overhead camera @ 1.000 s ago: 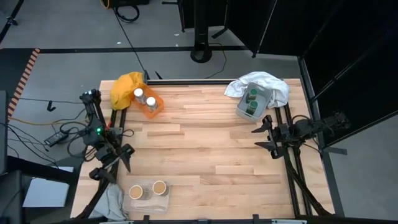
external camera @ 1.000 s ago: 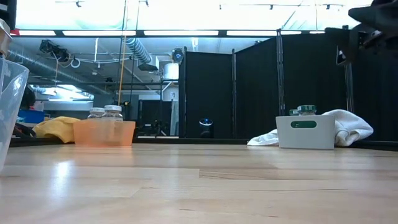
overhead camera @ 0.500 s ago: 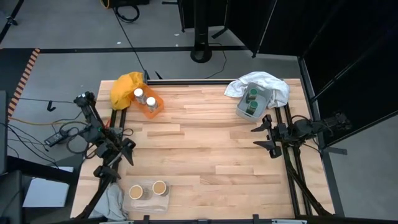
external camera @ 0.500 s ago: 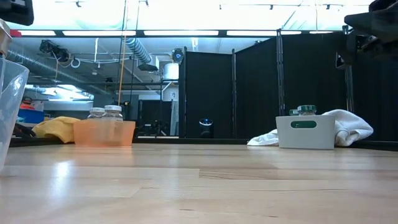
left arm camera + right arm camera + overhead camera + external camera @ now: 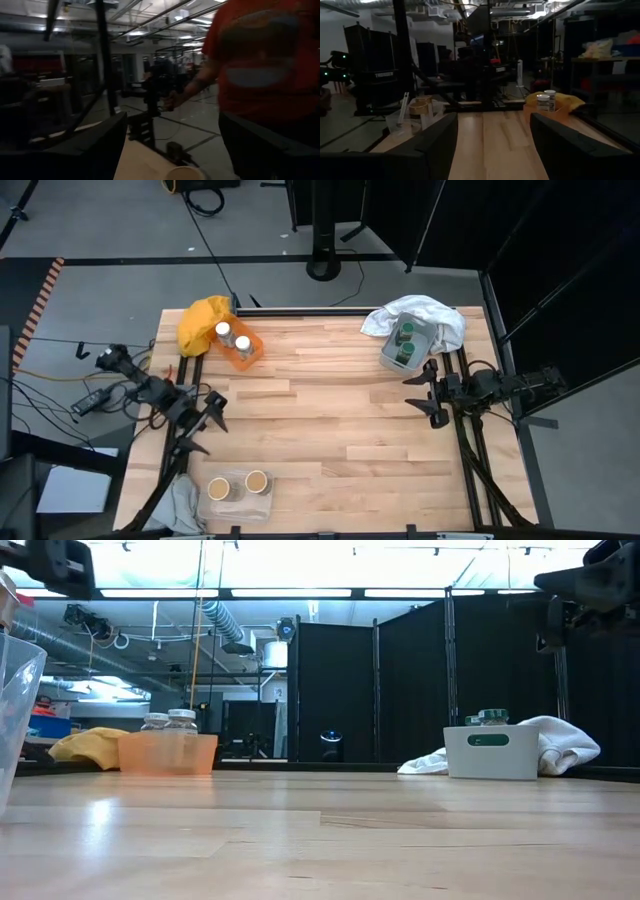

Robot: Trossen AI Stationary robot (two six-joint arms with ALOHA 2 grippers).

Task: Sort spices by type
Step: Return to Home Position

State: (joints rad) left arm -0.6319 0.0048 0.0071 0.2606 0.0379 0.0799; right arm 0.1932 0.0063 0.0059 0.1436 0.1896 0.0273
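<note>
Left end effector, right end effector: both spread wide, empty, over opposite table edges. Tan-lidded jars near left one, white-lidded jars farther off; green-lidded jars near right. Judged light, rigid, smooth-sided, slippery; grip across body below lid.

One table, four cameras: overhead, board-level, and one per wrist.
The high view looks straight down from well above on the whole top, orange tray upper left, grey tray upper right. The low view sits at board height, facing level, and shares both trays. The right wrist view looks past the right gripper across the table to the orange tray; the left wrist view, past the left gripper, is dim and seems to face off the table's edge.
</note>
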